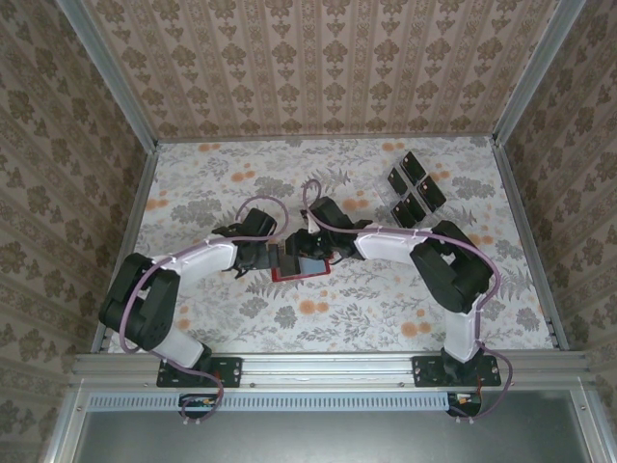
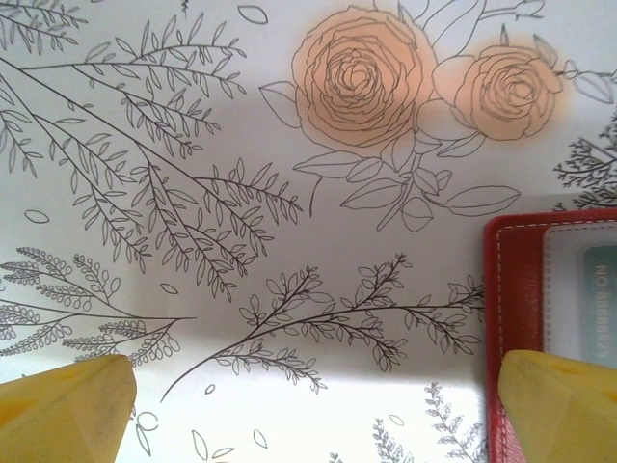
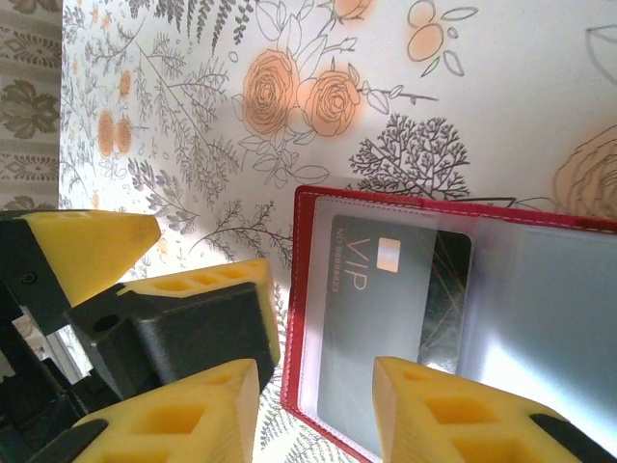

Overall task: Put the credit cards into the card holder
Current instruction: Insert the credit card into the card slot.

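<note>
A floral-printed tabletop (image 1: 386, 309) is shown; at its centre an open, flat, red stitched card holder (image 3: 307, 309) is laid, a dark glossy credit card (image 3: 386, 328) tucked under its clear pocket. Wedge-shaped yellow left fingers (image 2: 67, 410) and right fingers (image 3: 453, 415) are spread apart at its edge.

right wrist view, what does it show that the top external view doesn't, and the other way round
Right wrist: a grey card printed VIP sits behind the clear pocket of the card holder, and the right gripper has its jaws apart at the holder's edge.
Top external: the other credit cards are clustered at the far right of the table.
Both: the red holder lies open on the flowered table.
</note>
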